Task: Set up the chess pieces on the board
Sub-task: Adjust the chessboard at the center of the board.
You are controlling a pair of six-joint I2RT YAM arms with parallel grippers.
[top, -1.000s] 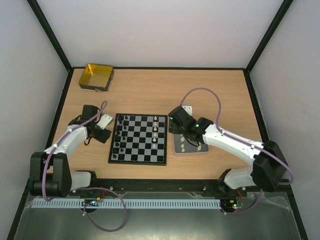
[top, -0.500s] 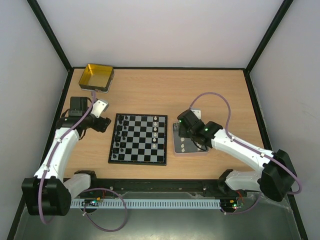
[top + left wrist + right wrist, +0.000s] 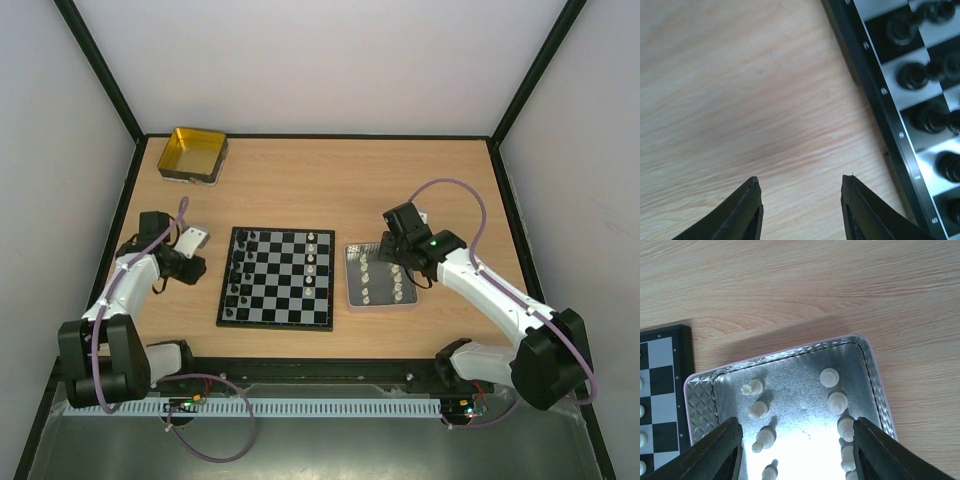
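Note:
The board [image 3: 276, 280] lies mid-table with black chess pieces [image 3: 238, 272] down its left columns and a few white ones [image 3: 312, 258] near its right side. In the left wrist view my left gripper [image 3: 800, 183] is open over bare wood, and the board's dark border [image 3: 875, 85] and black pieces [image 3: 912, 75] lie to its right. My left gripper [image 3: 196, 270] sits just left of the board. My right gripper [image 3: 796, 428] is open above the silver tray [image 3: 872, 365], nothing between its fingers. White pieces [image 3: 829, 377] stand and lie in the tray.
A yellow square tin [image 3: 193, 153] sits at the back left corner. The silver tray [image 3: 352, 272] lies just right of the board, under my right gripper [image 3: 398, 258]. A corner of the board [image 3: 662, 370] shows left of the tray. Black frame rails edge the table.
My right gripper has moved right, from the board's edge to over the tray. My left arm swung up and back, then came down left of the board, its jaws narrower than half a second ago.

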